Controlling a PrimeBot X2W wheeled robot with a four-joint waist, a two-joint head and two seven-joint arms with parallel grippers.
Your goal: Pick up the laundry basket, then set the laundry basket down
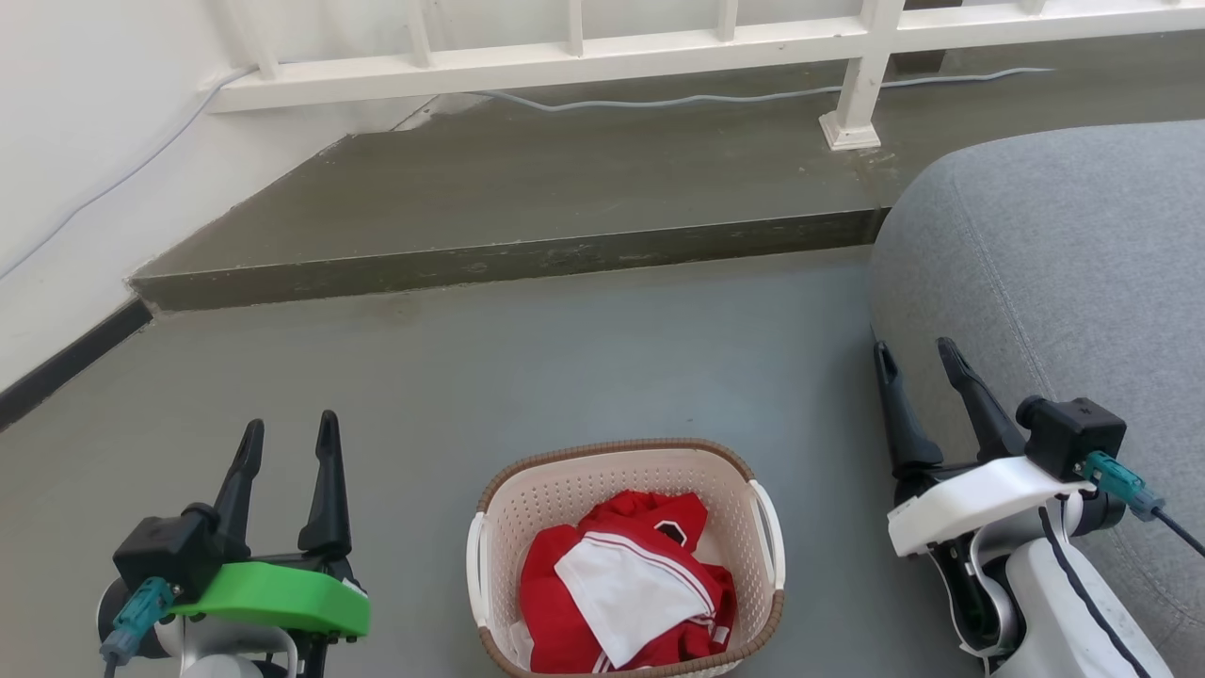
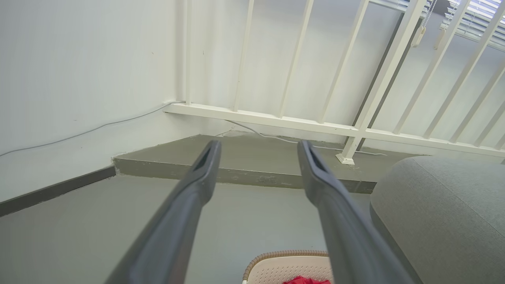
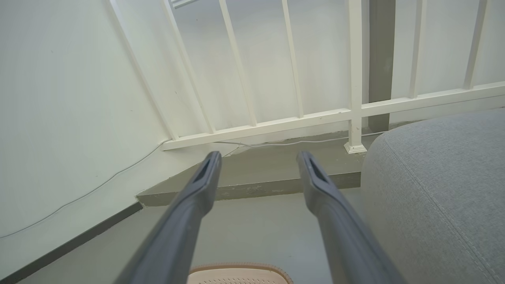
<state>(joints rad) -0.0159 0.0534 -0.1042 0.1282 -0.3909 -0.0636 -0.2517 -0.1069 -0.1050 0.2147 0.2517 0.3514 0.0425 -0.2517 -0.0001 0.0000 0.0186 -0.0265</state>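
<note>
**Head view.** The small cream perforated plastic laundry basket (image 1: pixel 617 445), rounded-rectangular with a brown woven-look rim and white side handles, is sitting upright on the grey floor (image 1: pixel 565 358). It is lying between the two claws and slightly nearer the robot than their fingertips. It is holding a crumpled red-and-white garment (image 1: pixel 621 584).

The left gripper (image 1: pixel 290 421), on a green mount, is hanging to the basket's left, apart from it. Its two dark fingers are standing spread with nothing between them. The right gripper (image 1: pixel 913 346), on a white mount, is hanging to the basket's right, likewise apart from it, with its fingers also spread and gripping nothing.

A rounded grey fabric cushion (image 1: pixel 1064 264) is lying just to the right of the right claw; whether they are touching cannot be told. Beyond both sets of fingertips a raised grey concrete step (image 1: pixel 527 188) is running across, carrying a white barred railing (image 1: pixel 565 56) and a pale cable (image 1: pixel 659 99).

**Wrist views.** In each, the basket's rim is showing at the bottom edge, between that claw's parted fingers.
</note>
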